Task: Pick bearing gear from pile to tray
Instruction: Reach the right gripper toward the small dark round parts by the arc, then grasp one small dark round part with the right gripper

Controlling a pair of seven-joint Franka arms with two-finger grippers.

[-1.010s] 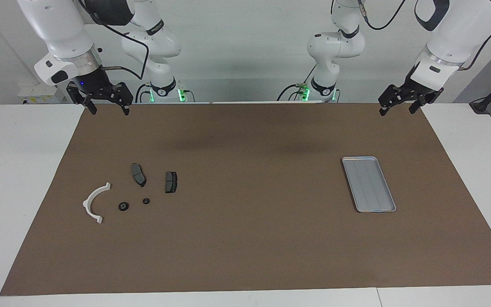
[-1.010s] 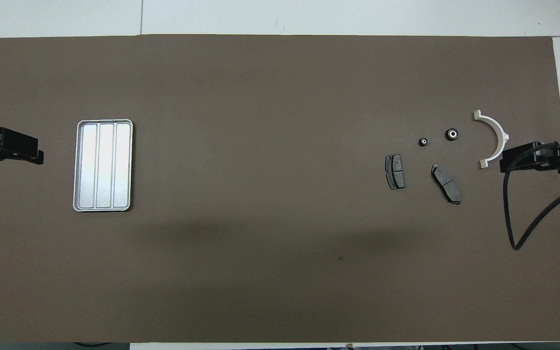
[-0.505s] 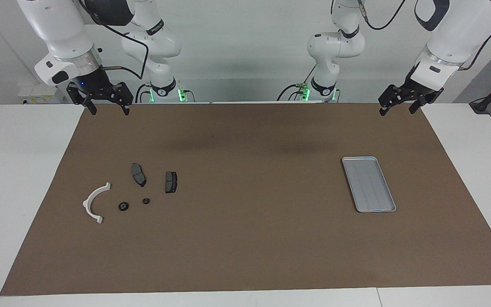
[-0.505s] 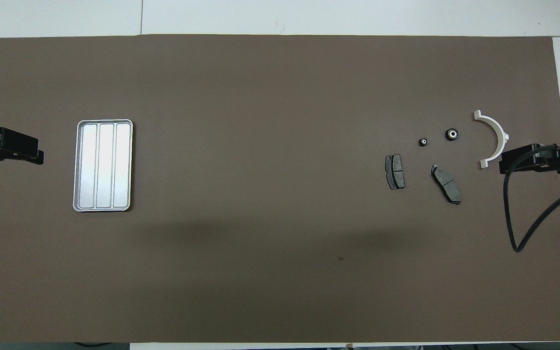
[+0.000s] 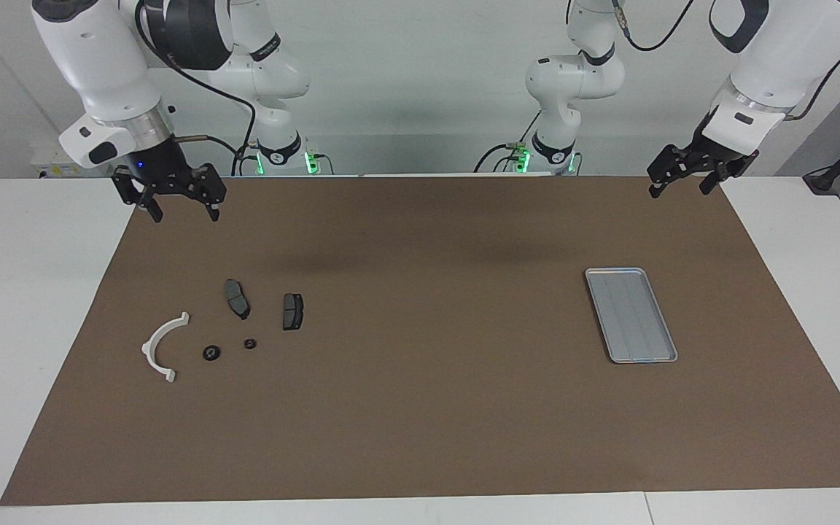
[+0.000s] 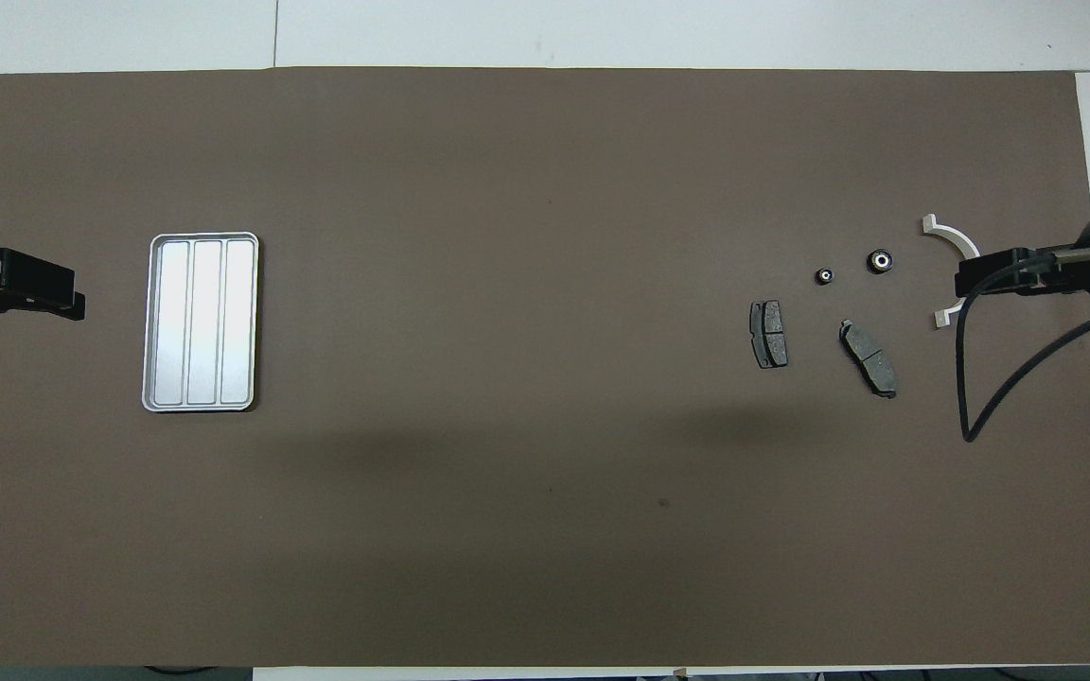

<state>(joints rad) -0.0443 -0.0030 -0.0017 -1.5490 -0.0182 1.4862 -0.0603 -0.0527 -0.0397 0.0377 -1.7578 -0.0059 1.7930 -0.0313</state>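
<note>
Right gripper [image 5: 179,207] has dipped toward the pile [image 5: 224,332], jaws open, empty. Left gripper [image 5: 681,182] waits, open. Reach step; next: descend on bearing gear [image 5: 211,354], then tray [image 5: 631,315].

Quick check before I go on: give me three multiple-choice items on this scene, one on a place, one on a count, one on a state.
1. The tray lies toward:
A. the left arm's end of the table
B. the right arm's end
C. the middle

2. Dark brake pads in the pile:
A. one
B. two
C. four

3. The right gripper is:
A. shut on a part
B. open, holding nothing
C. resting in the tray

Key: 1 A, it sits under the left gripper's end; 2 B, a second pad lies beside the first; 3 B, fingertips apart above the mat.
</note>
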